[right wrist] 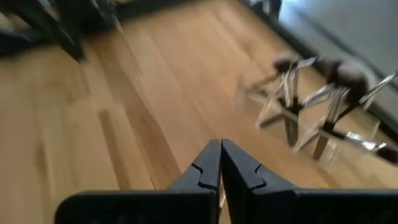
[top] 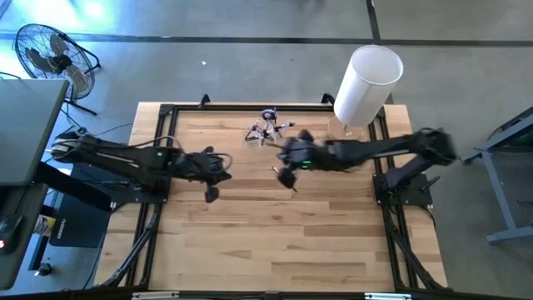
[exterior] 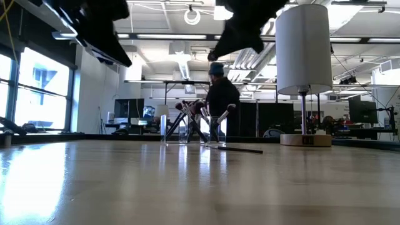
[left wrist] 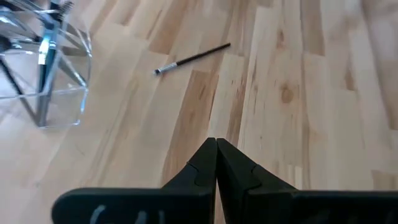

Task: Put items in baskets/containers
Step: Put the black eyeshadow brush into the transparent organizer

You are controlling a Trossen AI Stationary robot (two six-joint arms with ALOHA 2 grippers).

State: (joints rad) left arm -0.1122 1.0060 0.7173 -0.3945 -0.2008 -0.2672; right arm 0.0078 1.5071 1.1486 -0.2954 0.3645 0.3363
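L gripper (left wrist: 216, 146): jaws together, nothing between; hovers over table (top: 250, 242) at 9 o'clock of centre. R gripper (right wrist: 221, 148): jaws together, empty; just right of centre. Loose brush (left wrist: 193, 58) lies flat on the wood nr R gripper. Clear holder (top: 266, 129) w/ brushes (right wrist: 323, 106) splayed out, at 12 o'clock by far edge. White cylinder (top: 367, 86) on round base, 1 o'clock corner. No readable labels or writing.

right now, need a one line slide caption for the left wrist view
Left gripper shut and empty above the wooden table, one loose makeup brush lying ahead, clear holder with brushes off to the side.
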